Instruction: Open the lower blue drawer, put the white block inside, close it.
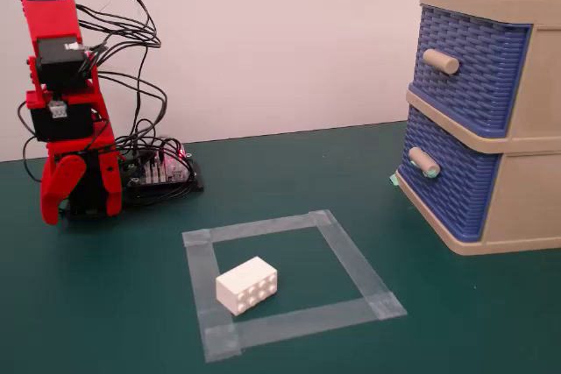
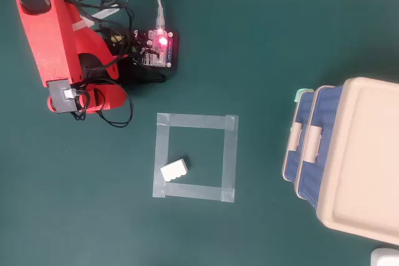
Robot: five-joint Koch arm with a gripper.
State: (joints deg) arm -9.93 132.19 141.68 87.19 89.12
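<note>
The white block point(image 1: 247, 285) lies on the green mat inside a square of clear tape point(image 1: 342, 256), studs facing the front; it also shows in the overhead view point(image 2: 174, 170). The lower blue drawer point(image 1: 449, 192) sits pushed in at the bottom of a beige cabinet at the right, and its beige handle with teal ends point(image 1: 423, 162) points left. From overhead its front point(image 2: 292, 154) shows at the cabinet's left edge. My red arm is folded at the far left, and my gripper point(image 1: 60, 194) point(image 2: 100, 99) hangs down by the base, far from the block and the drawer, holding nothing.
The upper blue drawer point(image 1: 469, 63) with a plain beige handle is shut above the lower one. A controller board with a red light point(image 2: 159, 47) and loose cables lie next to the arm's base. The beige cabinet top point(image 2: 368, 154) fills the right side.
</note>
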